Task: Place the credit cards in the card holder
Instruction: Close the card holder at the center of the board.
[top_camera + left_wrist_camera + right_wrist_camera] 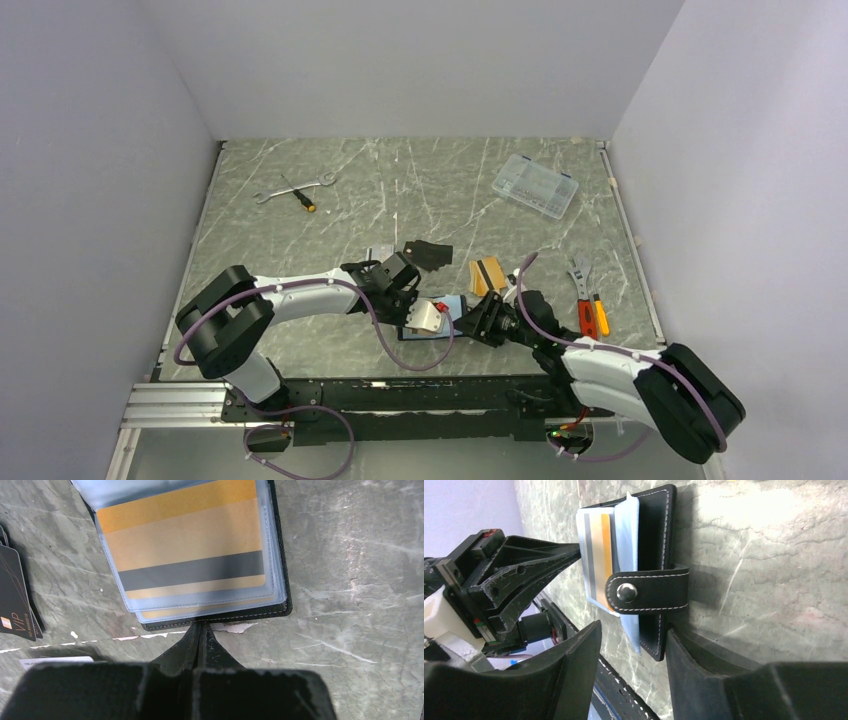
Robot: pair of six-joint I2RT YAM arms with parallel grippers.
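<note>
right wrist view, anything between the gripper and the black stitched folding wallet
Nothing visible does. The black stitched folding wallet lies just ahead of the right gripper, whose jaws stand apart. The left gripper sits at its far edge.

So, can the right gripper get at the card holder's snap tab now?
Probably yes: the right gripper is open, the snap tab lies uncovered just ahead, and the left gripper is at another edge.
</note>
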